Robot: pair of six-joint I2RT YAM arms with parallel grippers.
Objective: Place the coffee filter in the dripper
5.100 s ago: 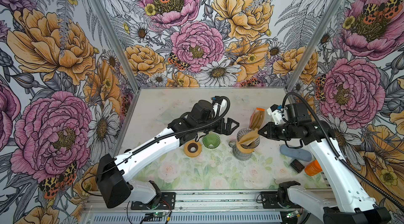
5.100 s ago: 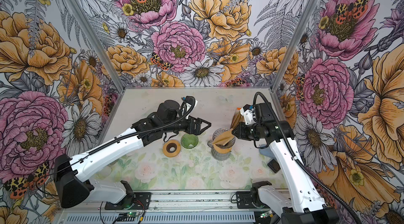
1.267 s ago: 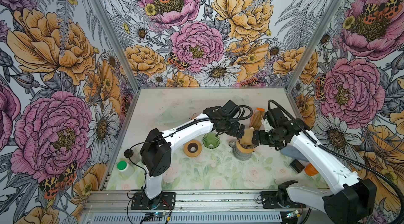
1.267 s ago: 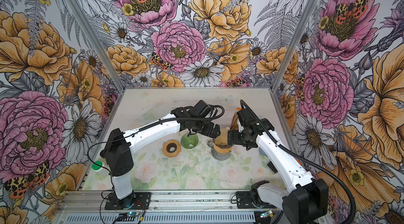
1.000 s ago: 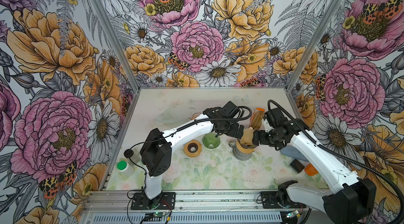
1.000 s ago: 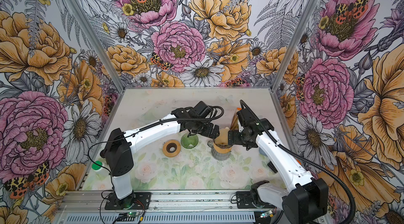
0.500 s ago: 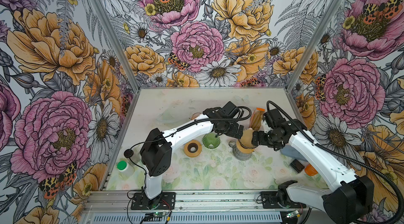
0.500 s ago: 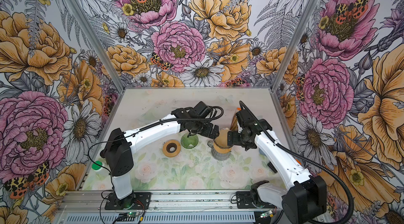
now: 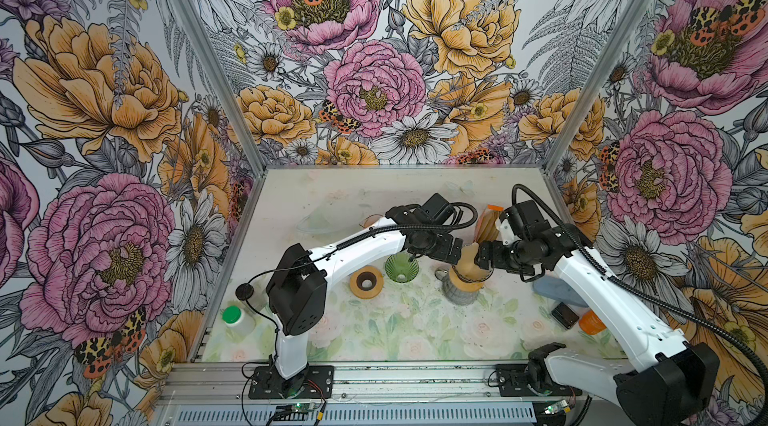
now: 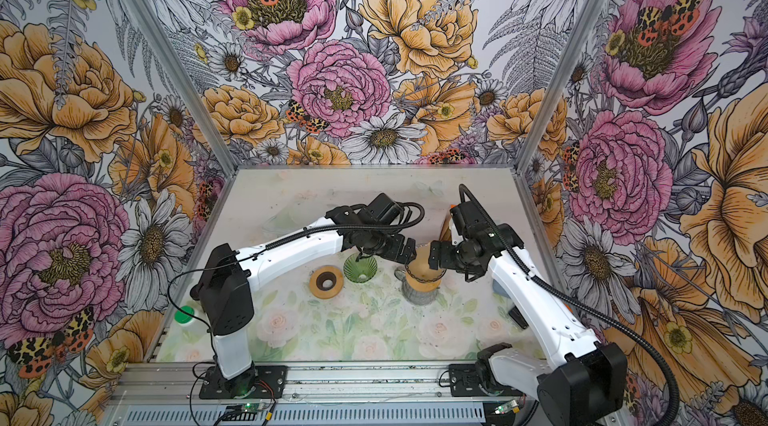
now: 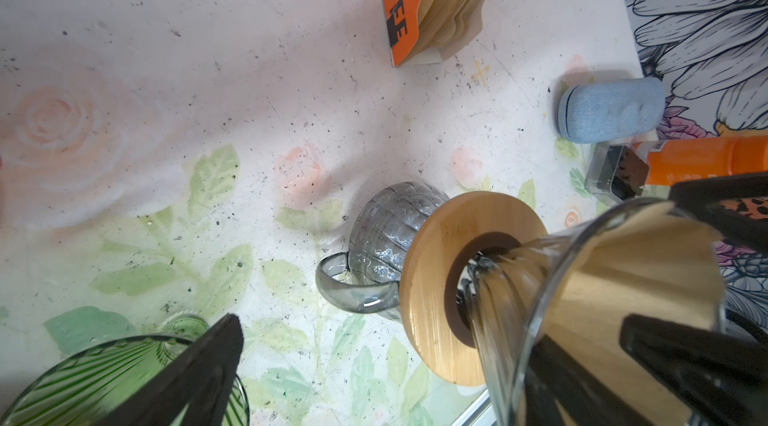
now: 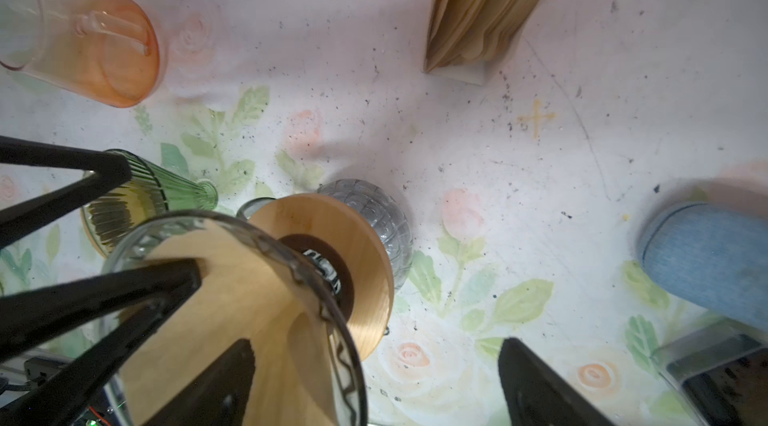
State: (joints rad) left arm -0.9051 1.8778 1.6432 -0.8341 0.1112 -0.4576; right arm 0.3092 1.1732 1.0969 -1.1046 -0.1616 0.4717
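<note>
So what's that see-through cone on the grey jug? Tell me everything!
It's the dripper: a clear ribbed glass cone, upright, its round wooden collar resting on the grey glass jug. A brown paper filter lines it. The open left gripper and right gripper each poke one finger inside; contact unclear.
</note>
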